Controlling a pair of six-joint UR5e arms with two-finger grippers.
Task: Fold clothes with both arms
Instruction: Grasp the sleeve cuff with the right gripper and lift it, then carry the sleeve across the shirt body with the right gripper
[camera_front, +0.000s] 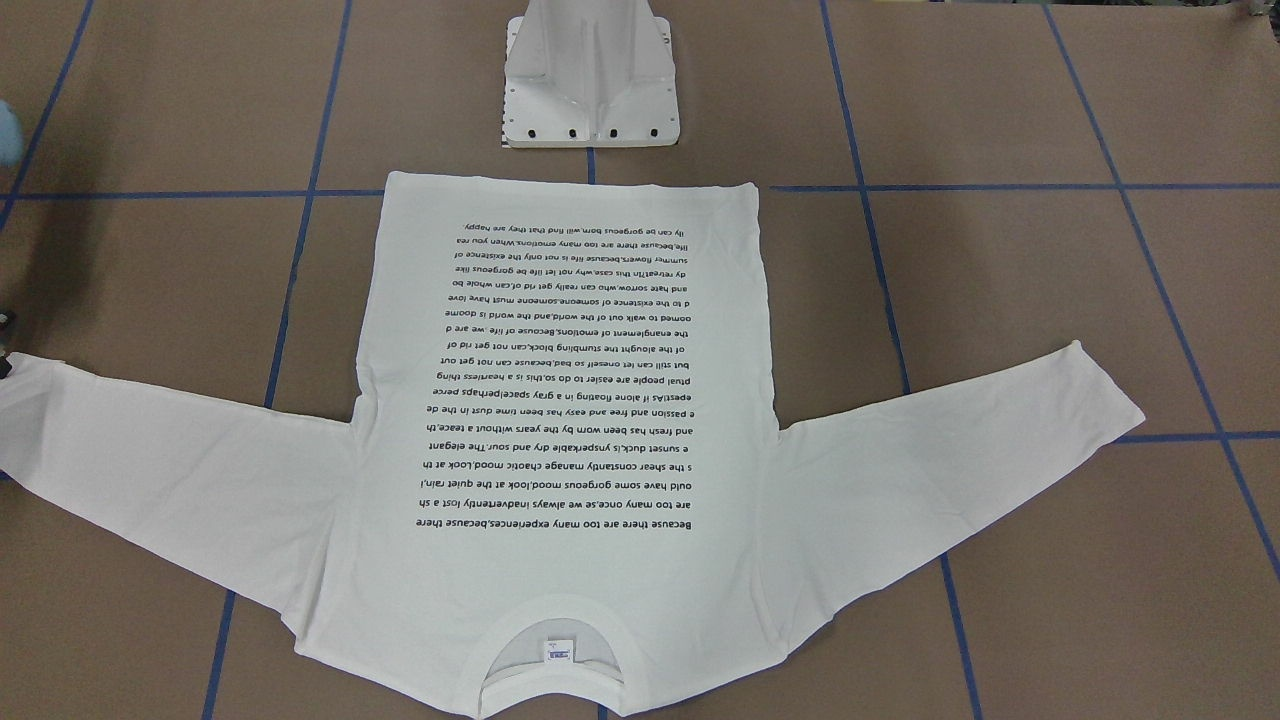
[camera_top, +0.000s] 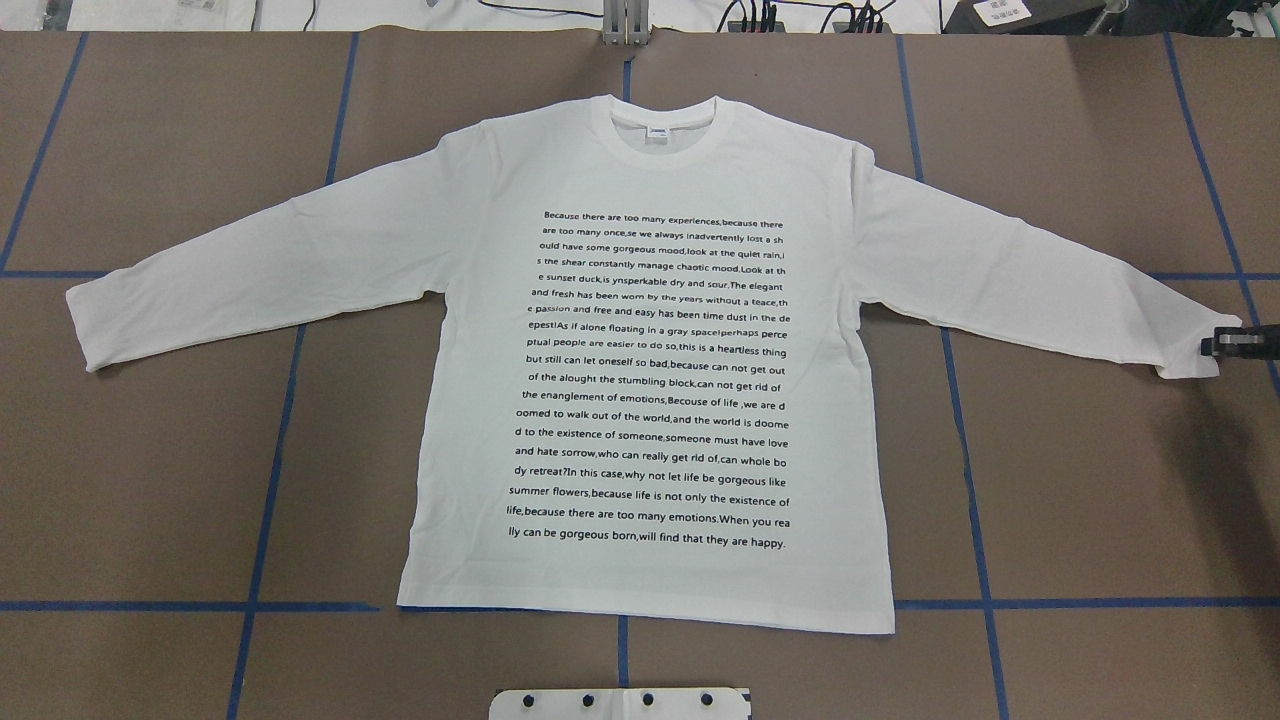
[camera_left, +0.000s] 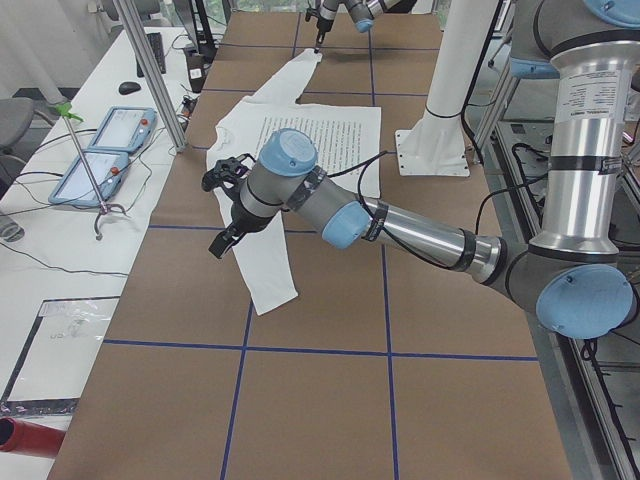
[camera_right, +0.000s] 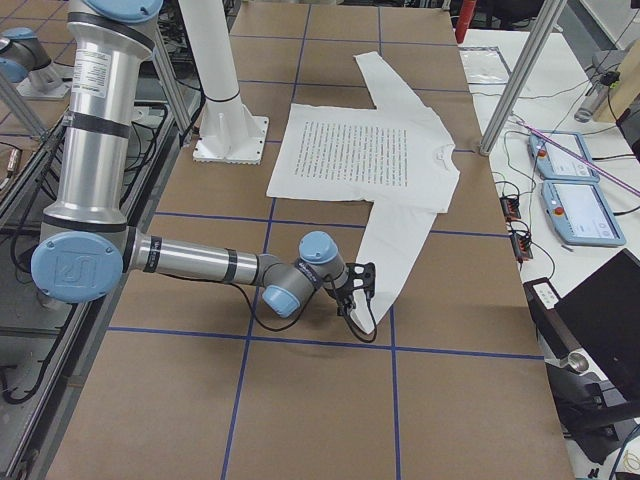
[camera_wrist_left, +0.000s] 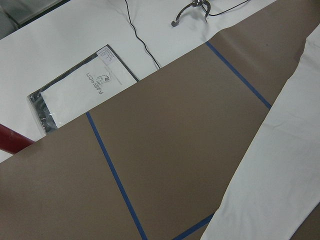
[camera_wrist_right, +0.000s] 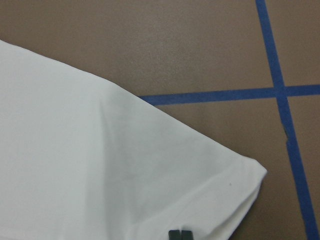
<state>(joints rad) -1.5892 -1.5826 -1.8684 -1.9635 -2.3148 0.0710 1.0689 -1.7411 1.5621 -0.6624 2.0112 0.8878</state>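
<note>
Shirt (camera_top: 650, 400) lay flat on table (camera_top: 150, 480), words up, sleeves out. Right arm (camera_right: 200, 262) reached low. Right gripper (camera_top: 1232, 343) fingers (camera_wrist_right: 174, 234) pinched together on sleeve end. Left gripper (camera_left: 222, 240) hung above other sleeve; fingers wide open.

White shirt (camera_top: 650, 385), black text (camera_top: 655, 310); brown table (camera_top: 150, 480), blue lines (camera_top: 150, 606); label (camera_top: 660, 132) perhaps white.

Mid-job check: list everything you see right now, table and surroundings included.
shirt: one, white with black text, spread flat on the table, sleeves out.
table: one, brown covering with a blue tape grid.
pedestal base: one, white, by the shirt's hem.
side bench: one, white, along the table.
pendants: two, blue-grey, on the side bench.
packet: one, clear plastic, on the side bench.
left arm: one, grey, over one sleeve; left gripper wide open.
right arm: one, grey; right gripper black, shut at the other cuff.
</note>
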